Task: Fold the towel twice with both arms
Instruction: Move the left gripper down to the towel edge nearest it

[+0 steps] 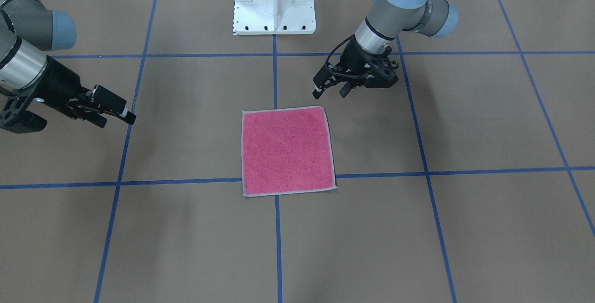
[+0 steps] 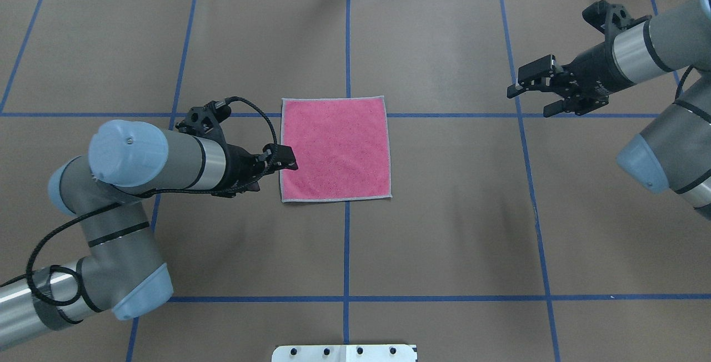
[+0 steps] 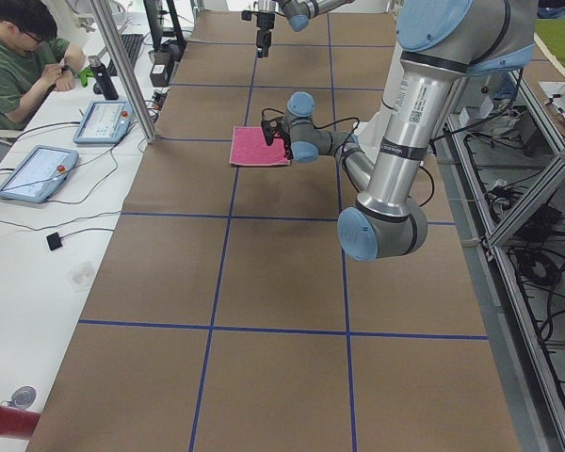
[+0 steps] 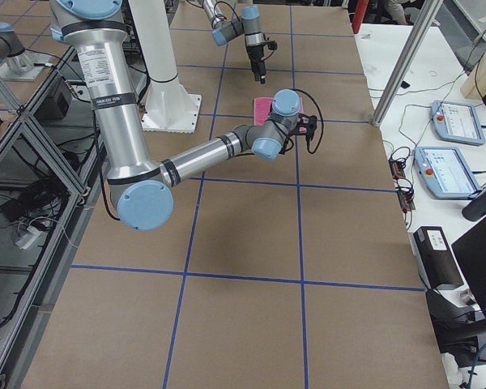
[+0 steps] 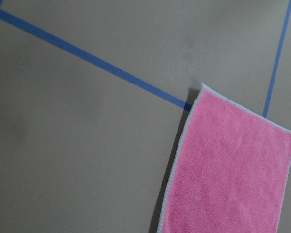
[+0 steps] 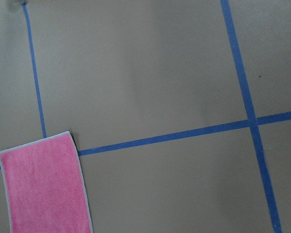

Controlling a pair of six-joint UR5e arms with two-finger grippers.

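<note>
1. Well, nearest the base [image 1: 274,1], your left gripper [image 1: 330,93] hangs raised near the towel's left edge, with its fingers spread and nothing between them. If you bring it down carelessly, it could shove that edge and ruck the cloth instead of getting a finger under it.
2. Next out, the towel [image 2: 333,148] lies flat with its pink face up, over a crossing of the blue tape lines [image 2: 347,45] (no fold made yet).
3. Farther out, your right gripper [image 2: 529,104] is likewise spread and empty, well apart from the towel. If one arm lifts alone, I'd expect the cloth to drag and fold skewed.
4. The overhead view puts the left gripper over the towel's edge. The front-facing view shows it off the cloth, so it is raised and not touching. Neither wrist view shows any fingers.
</note>
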